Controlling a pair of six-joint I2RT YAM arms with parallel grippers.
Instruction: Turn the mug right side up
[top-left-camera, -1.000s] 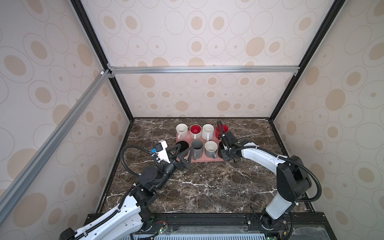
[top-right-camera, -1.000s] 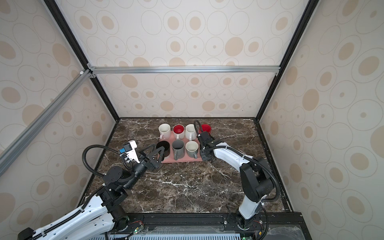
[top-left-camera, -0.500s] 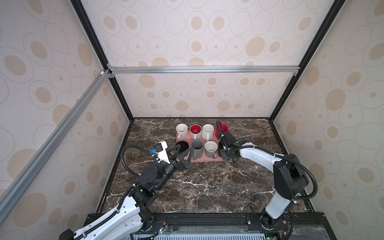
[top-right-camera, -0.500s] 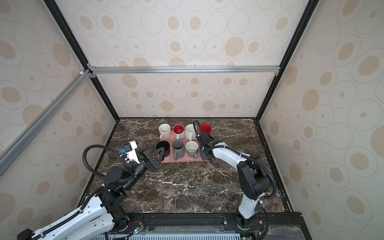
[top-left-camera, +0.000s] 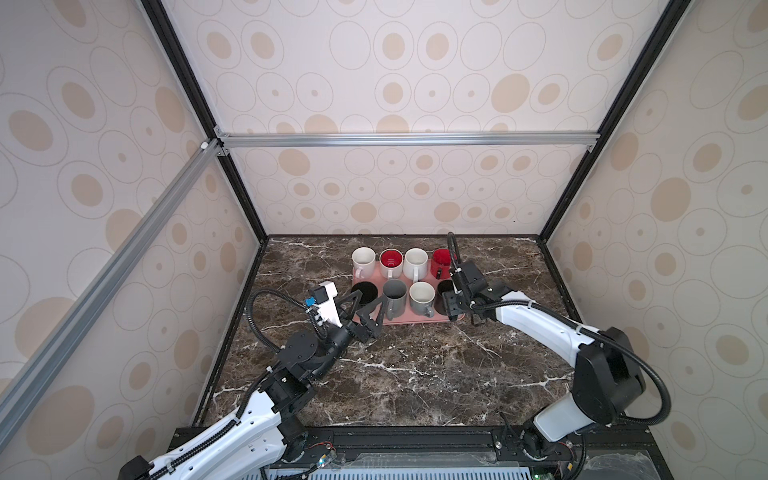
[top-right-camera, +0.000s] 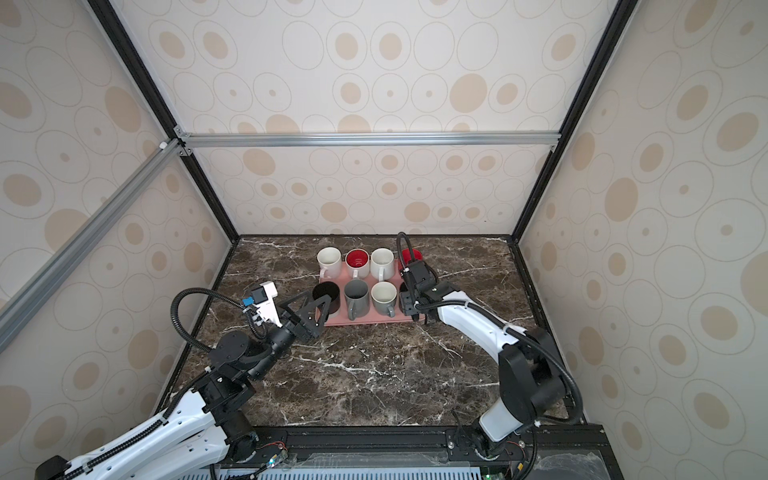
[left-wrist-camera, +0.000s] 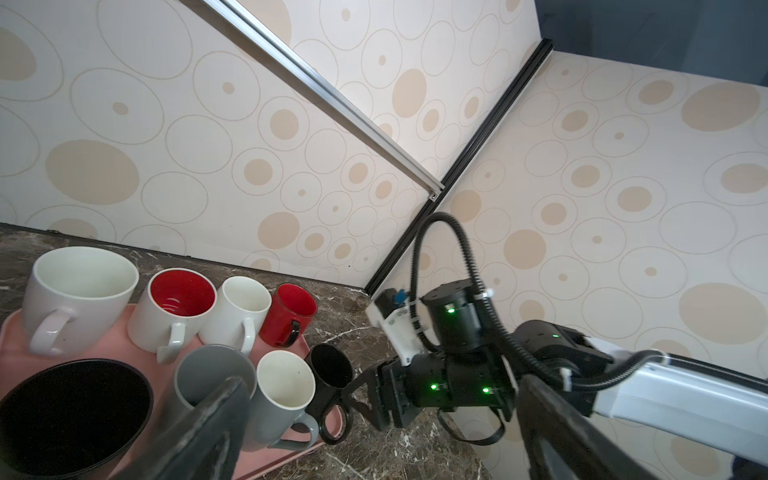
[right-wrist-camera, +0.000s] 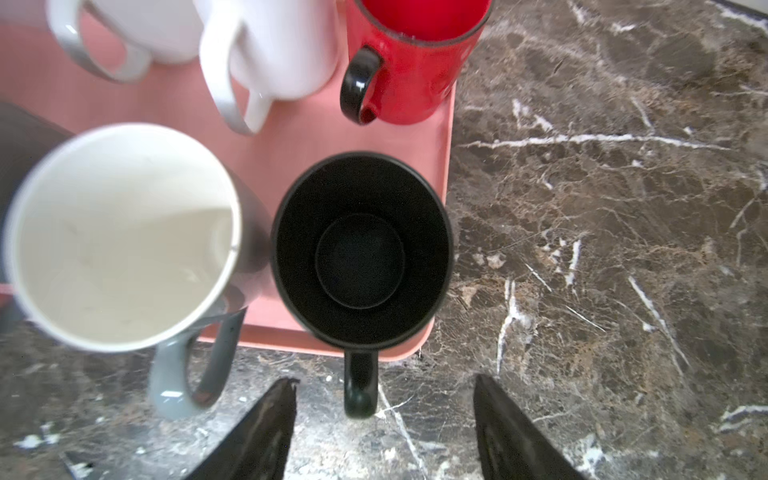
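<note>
As the black mug (right-wrist-camera: 361, 249) stood upright on the pink tray (right-wrist-camera: 436, 137), the right gripper (right-wrist-camera: 384, 380) flanked its handle, jaws parted. The left gripper (top-left-camera: 370, 298) gaped wide.

Operator: Where is there room on the right side?
Spotter: You have bare marble table (top-left-camera: 415, 374) in front of the pink tray (top-left-camera: 415, 321) and to its right.
Operator: And what stands in the way?
Spotter: The black mug's (right-wrist-camera: 361, 249) handle sticks out over the tray's front edge, between your right gripper's (right-wrist-camera: 384, 380) spread fingers, with a gap on each side. The grey mug (right-wrist-camera: 120, 237) crowds it on one side, and the red mug (right-wrist-camera: 407, 62) stands close behind.
</note>
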